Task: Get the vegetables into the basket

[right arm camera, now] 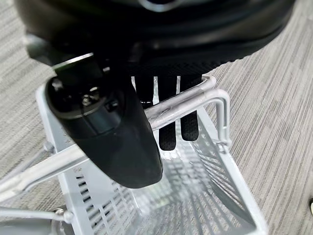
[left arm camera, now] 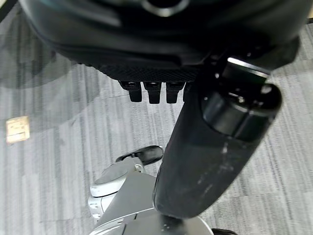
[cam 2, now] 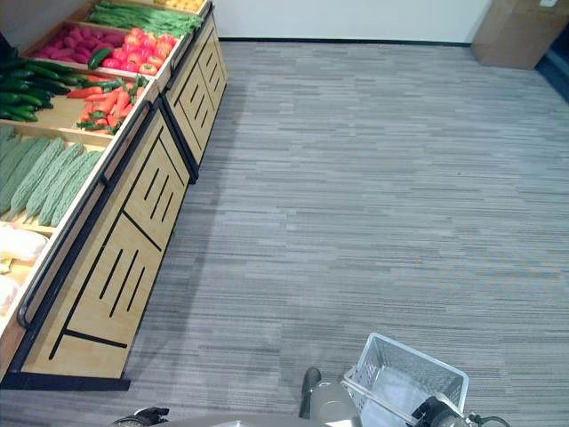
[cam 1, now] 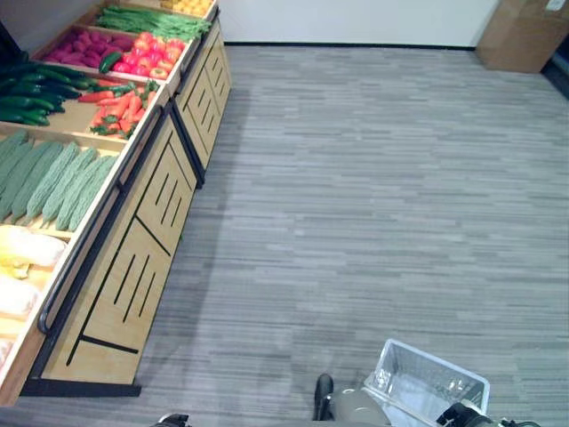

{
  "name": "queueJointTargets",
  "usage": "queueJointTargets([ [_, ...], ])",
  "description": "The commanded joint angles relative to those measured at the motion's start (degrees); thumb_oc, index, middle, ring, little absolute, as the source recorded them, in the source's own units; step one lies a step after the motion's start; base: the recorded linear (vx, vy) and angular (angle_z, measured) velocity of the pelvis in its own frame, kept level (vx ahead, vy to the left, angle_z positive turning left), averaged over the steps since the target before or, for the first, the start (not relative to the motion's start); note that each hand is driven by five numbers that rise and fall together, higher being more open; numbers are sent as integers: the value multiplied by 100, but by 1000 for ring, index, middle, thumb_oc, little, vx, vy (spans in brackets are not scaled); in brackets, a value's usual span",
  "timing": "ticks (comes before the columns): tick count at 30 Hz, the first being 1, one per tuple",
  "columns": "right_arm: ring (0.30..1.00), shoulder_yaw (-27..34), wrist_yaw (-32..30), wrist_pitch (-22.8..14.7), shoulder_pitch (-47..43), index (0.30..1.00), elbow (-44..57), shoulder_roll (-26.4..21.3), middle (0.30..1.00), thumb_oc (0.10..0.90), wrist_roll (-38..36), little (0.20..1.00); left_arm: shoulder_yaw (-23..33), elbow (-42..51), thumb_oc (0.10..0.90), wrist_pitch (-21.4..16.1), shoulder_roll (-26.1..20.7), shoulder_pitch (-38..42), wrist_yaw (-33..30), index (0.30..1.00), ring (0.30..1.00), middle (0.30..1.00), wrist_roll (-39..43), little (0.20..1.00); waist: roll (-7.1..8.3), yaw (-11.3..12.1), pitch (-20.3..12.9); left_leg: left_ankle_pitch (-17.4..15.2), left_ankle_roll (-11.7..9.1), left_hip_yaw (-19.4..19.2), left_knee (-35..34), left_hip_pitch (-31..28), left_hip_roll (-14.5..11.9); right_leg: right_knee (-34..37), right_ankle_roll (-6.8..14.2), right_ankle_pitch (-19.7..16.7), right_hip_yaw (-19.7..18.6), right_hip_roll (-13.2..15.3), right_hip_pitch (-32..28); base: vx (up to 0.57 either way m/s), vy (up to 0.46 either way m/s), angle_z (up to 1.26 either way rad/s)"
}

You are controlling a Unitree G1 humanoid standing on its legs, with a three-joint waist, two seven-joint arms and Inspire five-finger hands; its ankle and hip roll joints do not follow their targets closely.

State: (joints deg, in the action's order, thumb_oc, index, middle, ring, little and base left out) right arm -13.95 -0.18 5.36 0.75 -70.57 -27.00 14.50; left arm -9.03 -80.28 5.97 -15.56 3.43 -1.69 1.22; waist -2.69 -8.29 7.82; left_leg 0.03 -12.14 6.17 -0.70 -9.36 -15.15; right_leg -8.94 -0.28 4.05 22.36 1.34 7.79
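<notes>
We see one light grey plastic basket [cam 2: 411,375] low at our right, its long axis slanting away toward the right; nothing lies in it. In the right wrist view the right hand [right arm camera: 146,78] has its fingers [right arm camera: 188,129] hooked under the basket's metal handle [right arm camera: 181,103], thumb over it. The left hand [left arm camera: 161,58] hangs over the grey plank floor [cam 1: 373,196], fingers relaxed, holding nothing. The vegetables [cam 1: 53,182] lie in the wooden stand [cam 1: 147,240] at our left: ridged green gourds, carrots, cucumbers, tomatoes.
</notes>
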Motion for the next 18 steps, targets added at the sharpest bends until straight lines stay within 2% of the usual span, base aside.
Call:
queueJointTargets([
  [1, 300, 6, -148, 6, 231, 300, -32, -171, 300, 400, -328, 300, 103, 269, 900, 32, -379, 13, -145, 1000, 1000, 1000, 221, 1000, 217, 180, 100, 1857, 196, -166, 1473, -482, -20, 482, 311, -671, -846, 2, 143, 201, -331, -17],
  [2, 300, -5, -178, -4, 252, 300, -26, -145, 300, 400, -388, 300, 213, 282, 900, 15, -410, 11, -181, 1000, 1000, 1000, 345, 1000, 424, 291, 213, 1949, 300, -216, 2054, -87, 79, 622, 216, -631, -942, 58, -100, 139, -251, -8],
  [3, 300, -5, -179, -5, 249, 300, -28, -141, 300, 400, -389, 300, 212, 282, 900, 15, -414, 12, -181, 1000, 1000, 1000, 346, 1000, 428, 295, 224, 1934, 303, -217, 2083, -82, 81, 627, 217, -634, -946, 58, -108, 149, -214, -8],
  [5, 300, -10, -174, 25, 302, 300, -19, -108, 300, 400, -403, 300, 262, 293, 900, 23, -422, 26, -228, 1000, 1000, 1000, 453, 1000, 518, 389, 304, 1713, 402, -458, 2018, 216, 103, 698, 224, -544, -969, 113, -301, 155, -86, -18],
  [8, 300, 34, -185, 26, 347, 300, -64, -119, 300, 400, -437, 300, 204, 305, 900, 0, -391, 53, -233, 1000, 1000, 1000, 411, 1000, 583, 612, 451, 800, 494, -995, 1498, 967, 318, 910, 395, -420, -1114, 215, -792, 233, -7, -1],
  [9, 300, 53, -209, 16, 355, 300, -70, -119, 300, 400, -445, 300, 197, 305, 900, -18, -385, 45, -247, 1000, 1000, 1000, 385, 1000, 599, 661, 441, 675, 497, -1101, 1157, 1151, 429, 962, 451, -406, -1152, 253, -872, 245, 65, -6],
  [10, 300, 63, -218, 8, 359, 300, -65, -123, 300, 400, -449, 300, 180, 297, 900, -17, -372, 38, -246, 1000, 1000, 1000, 335, 1000, 559, 723, 446, 684, 483, -1163, 719, 1454, 531, 1017, 490, -390, -1183, 243, -980, 291, 80, -4],
  [11, 300, 53, -235, -18, 374, 300, -48, -132, 300, 400, -459, 300, 144, 298, 900, -17, -347, 24, -261, 1000, 1000, 1000, 274, 1000, 519, 848, 471, 954, 462, -1193, 256, 1685, 693, 1107, 518, -335, -1264, 211, -1189, 334, 78, -12],
  [12, 300, -3, -244, -41, 316, 300, -63, -123, 300, 400, -443, 300, 125, 282, 900, -20, -331, 31, -268, 1000, 1000, 1000, 204, 1000, 471, 1013, 488, 1222, 462, -946, 12, 1894, 862, 1137, 493, -240, -1446, 107, -1403, 260, 42, -16],
  [14, 300, -36, -227, -40, 288, 300, -71, -111, 300, 400, -426, 300, 107, 284, 900, -25, -318, 10, -265, 1000, 1000, 1000, 191, 1000, 452, 1062, 492, 1350, 442, -1011, -58, 1921, 906, 1166, 482, -146, -1510, 75, -1580, 181, 49, -65],
  [16, 300, -74, -214, -49, 310, 300, -114, -46, 300, 400, -359, 300, 132, 257, 900, -34, -297, -91, -223, 1000, 1000, 1000, 193, 1000, 436, 1032, 390, 1113, 528, -1109, -239, 1471, 896, 1123, 482, -47, -1629, 55, -1643, 152, 88, -92],
  [18, 300, -76, -197, -46, 328, 300, -90, -8, 300, 400, -308, 300, 116, 223, 900, -31, -298, -148, -199, 1000, 1000, 1000, 138, 1000, 445, 1001, 286, 994, 574, -1075, -251, 1288, 868, 1101, 509, 13, -1649, 93, -1705, 125, 96, -46],
])
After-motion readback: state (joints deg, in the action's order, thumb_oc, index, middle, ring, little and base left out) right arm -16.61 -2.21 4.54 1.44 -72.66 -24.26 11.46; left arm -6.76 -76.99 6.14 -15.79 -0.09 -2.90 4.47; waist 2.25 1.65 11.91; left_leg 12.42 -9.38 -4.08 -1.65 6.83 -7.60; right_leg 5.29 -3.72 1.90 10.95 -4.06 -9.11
